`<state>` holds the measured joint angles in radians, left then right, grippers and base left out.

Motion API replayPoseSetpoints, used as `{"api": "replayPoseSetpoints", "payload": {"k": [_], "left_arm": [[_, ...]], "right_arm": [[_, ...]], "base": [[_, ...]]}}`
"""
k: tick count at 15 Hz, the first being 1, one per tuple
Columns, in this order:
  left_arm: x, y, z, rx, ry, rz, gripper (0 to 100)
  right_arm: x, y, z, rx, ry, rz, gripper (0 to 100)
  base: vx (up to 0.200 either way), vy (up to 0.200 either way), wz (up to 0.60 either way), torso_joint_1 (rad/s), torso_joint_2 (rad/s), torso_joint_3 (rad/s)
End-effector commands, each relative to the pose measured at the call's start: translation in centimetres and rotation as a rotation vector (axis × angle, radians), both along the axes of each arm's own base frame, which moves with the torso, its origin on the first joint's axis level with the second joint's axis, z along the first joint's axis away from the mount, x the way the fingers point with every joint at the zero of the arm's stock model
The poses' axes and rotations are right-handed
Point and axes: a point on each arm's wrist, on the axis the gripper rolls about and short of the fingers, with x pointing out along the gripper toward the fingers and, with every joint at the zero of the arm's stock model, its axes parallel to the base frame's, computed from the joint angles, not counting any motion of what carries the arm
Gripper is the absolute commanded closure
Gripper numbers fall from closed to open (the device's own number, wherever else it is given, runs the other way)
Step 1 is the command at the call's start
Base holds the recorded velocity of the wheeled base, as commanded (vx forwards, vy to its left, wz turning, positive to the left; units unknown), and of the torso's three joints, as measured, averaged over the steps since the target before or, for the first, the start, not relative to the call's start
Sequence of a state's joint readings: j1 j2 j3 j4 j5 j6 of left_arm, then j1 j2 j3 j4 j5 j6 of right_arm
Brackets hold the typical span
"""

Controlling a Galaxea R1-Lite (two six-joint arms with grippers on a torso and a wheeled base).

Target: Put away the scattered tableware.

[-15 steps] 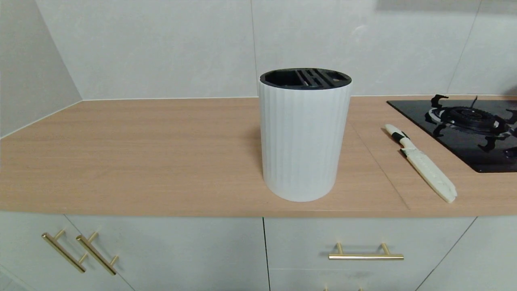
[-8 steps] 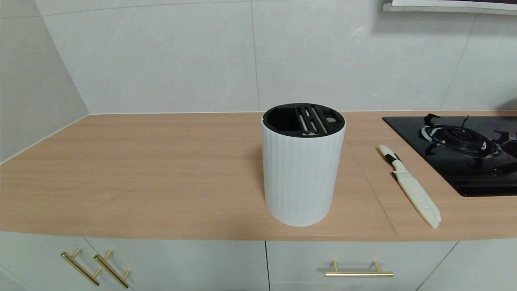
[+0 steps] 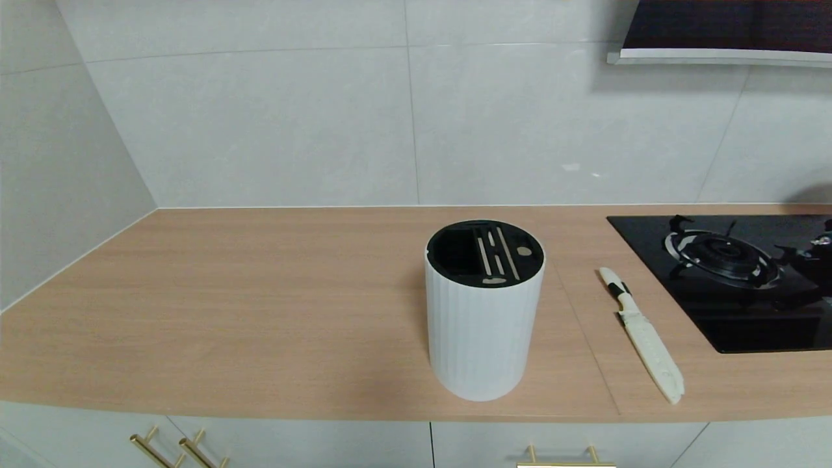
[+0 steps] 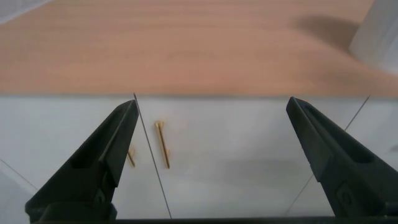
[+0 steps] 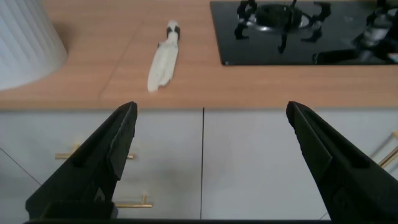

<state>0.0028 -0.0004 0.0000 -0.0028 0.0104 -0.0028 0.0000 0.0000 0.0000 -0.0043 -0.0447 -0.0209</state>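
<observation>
Gap between knife (image 3: 650, 348) and tall holder (image 3: 484, 331)

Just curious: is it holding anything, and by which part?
Nothing is held. The left tool and right tool are open and empty; the knife lies on the counter.

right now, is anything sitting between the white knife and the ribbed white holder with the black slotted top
Nothing visible. The cream-white knife with a black band lies flat, right of the white ribbed cylindrical holder, with only bare wooden counter between them.
</observation>
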Motion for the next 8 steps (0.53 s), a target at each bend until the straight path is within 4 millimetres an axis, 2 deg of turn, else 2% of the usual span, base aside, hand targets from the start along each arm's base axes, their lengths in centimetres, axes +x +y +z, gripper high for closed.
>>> {"api": "replayPoseSetpoints", "payload": {"k": [1, 8], "left_arm": [[0.00, 0.00, 0.00, 0.000, 0.000, 0.001, 0], [0.00, 0.00, -0.01, 0.000, 0.002, 0.001, 0]], "right_arm": [[0.01, 0.00, 0.01, -0.001, 0.001, 0.000, 0], [0.01, 0.00, 0.01, -0.001, 0.001, 0.000, 0]], "base": [[0.000, 0.000, 0.00, 0.261, -0.56, -0.295], [0.000, 0.000, 0.00, 0.281, -0.58, -0.298]]}}
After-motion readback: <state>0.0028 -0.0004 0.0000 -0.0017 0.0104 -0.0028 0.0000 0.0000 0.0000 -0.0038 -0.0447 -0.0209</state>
